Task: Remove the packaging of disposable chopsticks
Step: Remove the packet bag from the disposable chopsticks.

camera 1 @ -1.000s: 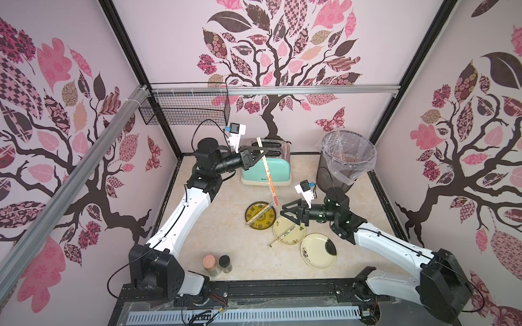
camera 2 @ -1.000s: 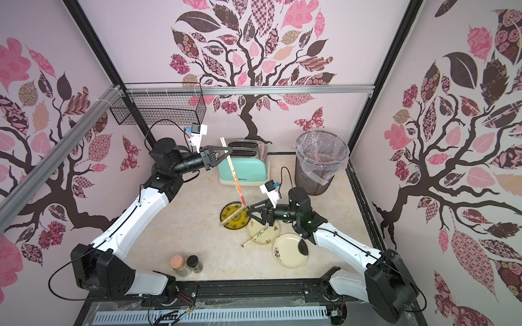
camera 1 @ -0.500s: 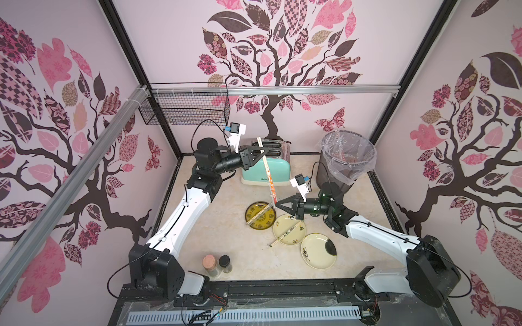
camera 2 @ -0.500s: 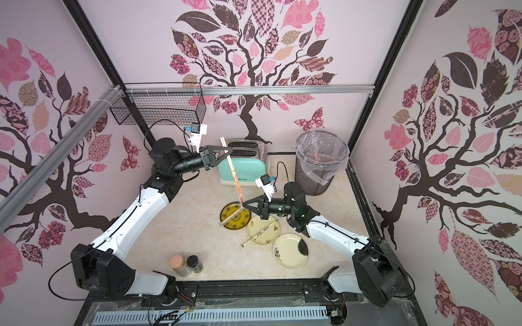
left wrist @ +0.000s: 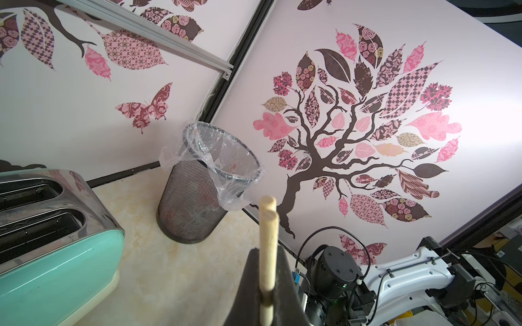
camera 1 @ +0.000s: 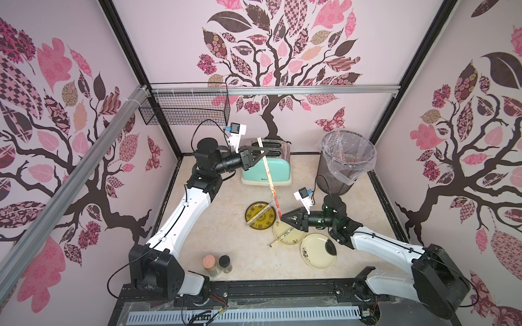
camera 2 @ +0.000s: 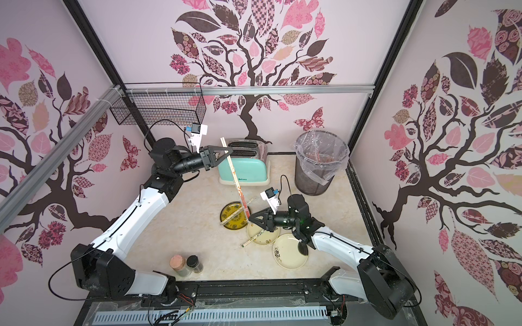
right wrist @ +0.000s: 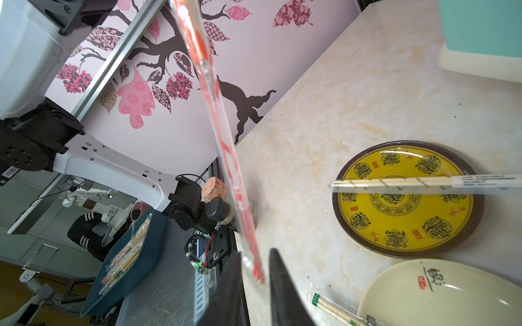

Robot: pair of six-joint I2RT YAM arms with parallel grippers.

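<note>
The left end effector (camera 1: 263,153) is pressed together on the bare top of one pair of disposable chopsticks (camera 1: 267,172), held aloft and slanting from 12 o'clock of the counter (camera 1: 226,242) towards its centre. The packaging (camera 1: 276,201) looks like light, crinkly, slippery film over stiff thin wood, so it is probably best nipped at its lower tail, where the right end effector (camera 1: 283,218) stands spread around it. Both top views give the slant; only the right wrist view shows the gap beside the film, and only the left wrist view shows both wood tips.

The toaster (left wrist: 56,268) is glossy with a chrome top; the bin (left wrist: 192,209) is metal mesh; the chopsticks (left wrist: 268,240) are matt wood.
</note>
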